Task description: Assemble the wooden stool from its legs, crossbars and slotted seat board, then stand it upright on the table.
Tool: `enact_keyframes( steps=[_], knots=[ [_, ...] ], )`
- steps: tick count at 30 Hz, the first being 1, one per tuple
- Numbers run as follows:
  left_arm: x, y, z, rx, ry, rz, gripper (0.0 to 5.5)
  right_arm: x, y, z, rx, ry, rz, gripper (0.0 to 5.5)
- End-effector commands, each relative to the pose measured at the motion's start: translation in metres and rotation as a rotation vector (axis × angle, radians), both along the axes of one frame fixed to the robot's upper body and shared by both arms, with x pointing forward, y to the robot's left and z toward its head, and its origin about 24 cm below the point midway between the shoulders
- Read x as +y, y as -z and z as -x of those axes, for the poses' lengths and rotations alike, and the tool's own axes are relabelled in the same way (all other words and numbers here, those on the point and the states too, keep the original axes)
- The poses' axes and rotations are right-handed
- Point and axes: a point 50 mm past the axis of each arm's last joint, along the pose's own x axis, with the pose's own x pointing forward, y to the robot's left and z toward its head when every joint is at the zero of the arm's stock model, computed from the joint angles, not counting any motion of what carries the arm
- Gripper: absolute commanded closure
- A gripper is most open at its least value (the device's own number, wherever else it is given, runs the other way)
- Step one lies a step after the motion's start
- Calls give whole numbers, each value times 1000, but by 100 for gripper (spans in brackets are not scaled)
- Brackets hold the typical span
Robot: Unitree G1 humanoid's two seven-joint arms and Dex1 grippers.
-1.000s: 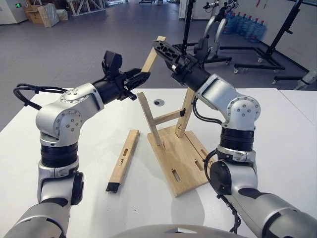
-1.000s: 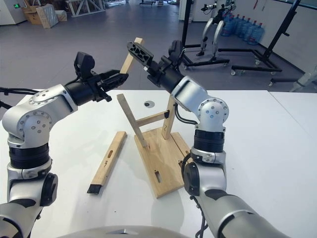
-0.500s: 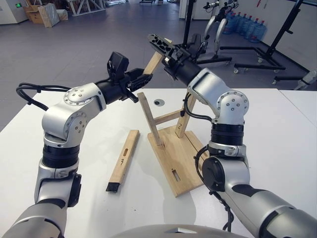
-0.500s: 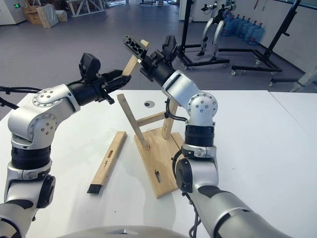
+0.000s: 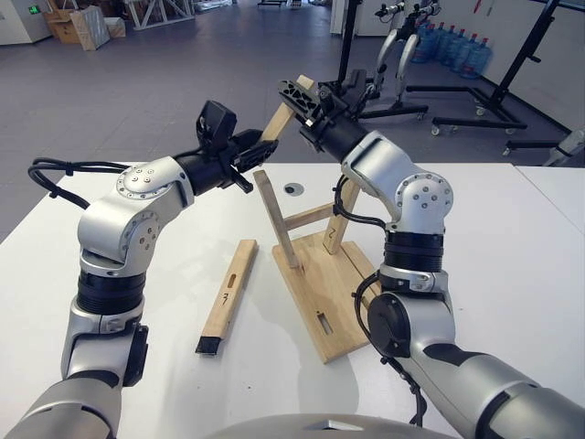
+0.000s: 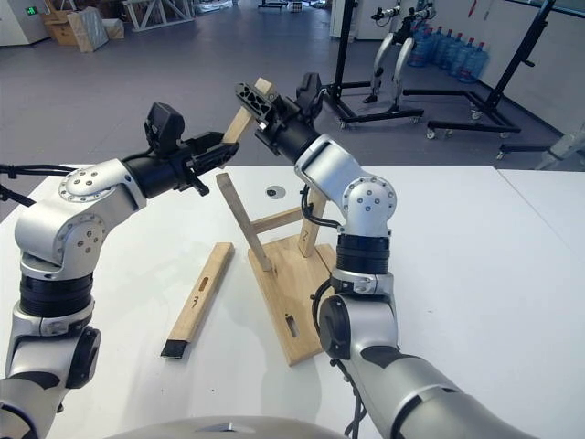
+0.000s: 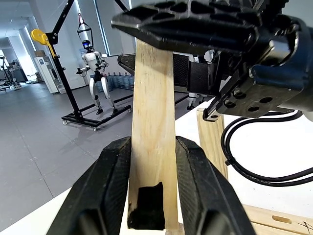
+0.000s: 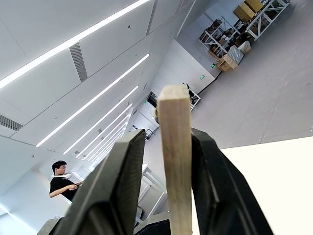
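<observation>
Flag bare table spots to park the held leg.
Widest bare table lies right of the seat board, to the right edge. A second patch lies left of the loose leg. The strip between loose leg and seat board is narrow. Crowded: the centre, with upright legs and crossbar, and above, where left pincer and right pincer clamp the held leg.

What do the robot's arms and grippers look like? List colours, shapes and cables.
The left arm and right arm have rounded silver-grey shells with black bands at the joints. Black cables loop outside each. The left gripper and right gripper are black, each with two broad, curved fingers.
</observation>
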Motion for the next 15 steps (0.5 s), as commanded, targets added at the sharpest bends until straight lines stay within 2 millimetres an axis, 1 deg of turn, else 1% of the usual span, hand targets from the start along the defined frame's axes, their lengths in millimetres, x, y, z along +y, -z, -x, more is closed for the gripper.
enact_keyframes(
  steps=[1,3,4,12,13,14,15],
  knots=[
    [-3,-2,1,-10,14,-10,423,1,0,1,-1,1,17,468],
    [-3,-1,2,-10,13,-10,423,1,0,1,0,2,17,506],
    [-3,-1,2,-10,13,-10,423,1,1,1,0,2,18,510],
    [-6,1,4,-10,22,-32,423,3,4,4,-15,16,55,511],
    [-7,2,4,5,24,-22,387,3,4,4,-17,20,62,511],
    [-7,2,4,20,27,-6,367,3,5,4,-18,25,64,511],
    [-7,1,3,30,29,7,363,3,5,4,-19,28,65,511]
  ],
)
